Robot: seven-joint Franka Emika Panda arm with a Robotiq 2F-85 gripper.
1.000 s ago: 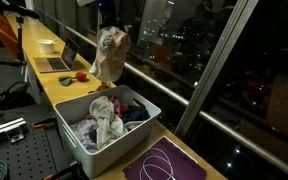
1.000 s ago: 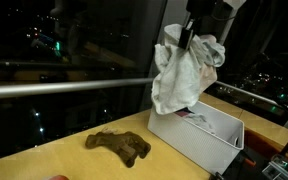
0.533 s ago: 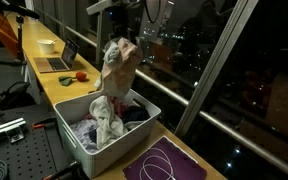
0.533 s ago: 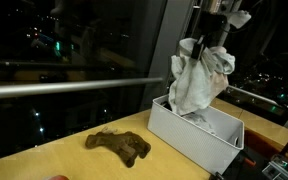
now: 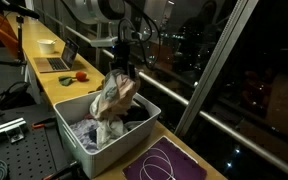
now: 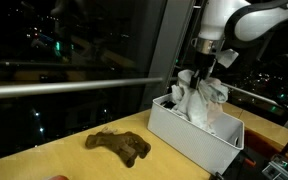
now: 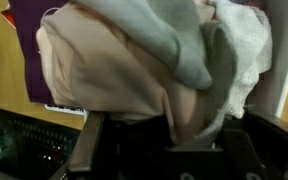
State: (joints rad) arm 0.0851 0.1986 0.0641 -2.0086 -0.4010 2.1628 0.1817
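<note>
Yellow counter (image 5: pixel 46 82); cloth (image 5: pixel 114 95) vertical over bin (image 5: pixel 126 140)

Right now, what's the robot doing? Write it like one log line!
fingers: releasing pale cloth | pale cloth: lower end inside white bin | brown plush toy: outside, beside white bin

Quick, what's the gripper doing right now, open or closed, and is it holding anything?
Gripper: opening, releasing a bundle of pale cloth that hangs down at the white bin of clothes.

Exterior views share bin (image 5: pixel 72 142) (image 6: pixel 189 138), opposite sides — wrist view close
</note>
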